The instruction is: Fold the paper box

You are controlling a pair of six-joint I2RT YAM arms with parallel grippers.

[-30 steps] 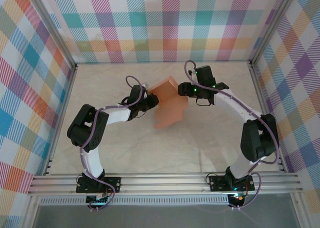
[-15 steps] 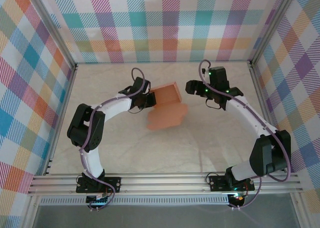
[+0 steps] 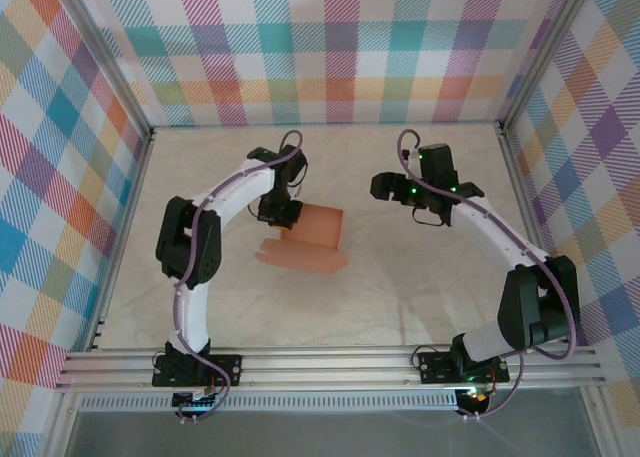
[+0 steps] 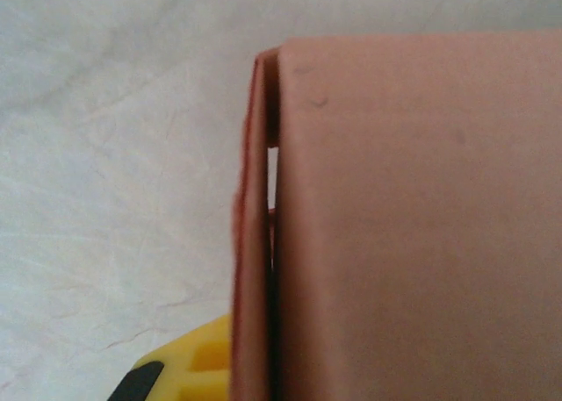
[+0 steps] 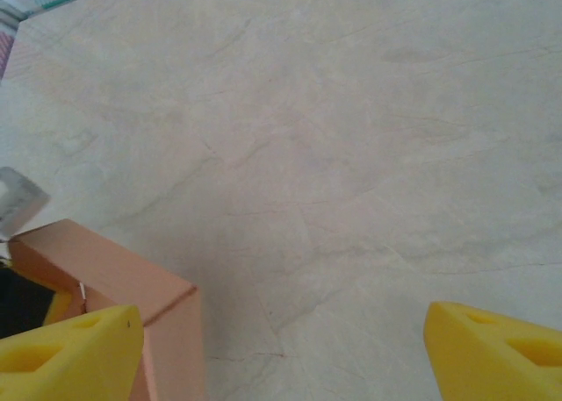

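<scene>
Salmon-orange paper box (image 3: 312,239) lies on the desk (image 3: 420,277), long axis left-right, its left end pinched in the closed left tool (image 3: 283,217), while the right tool (image 3: 379,186), spread wide and empty, hangs apart off its right end.

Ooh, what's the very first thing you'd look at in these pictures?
The orange box in the middle of the pale table jumps out first, with the left pincer pinching its left edge. The right pincer hangs wide open to the right, not touching it. All around stand bright checked walls.
</scene>
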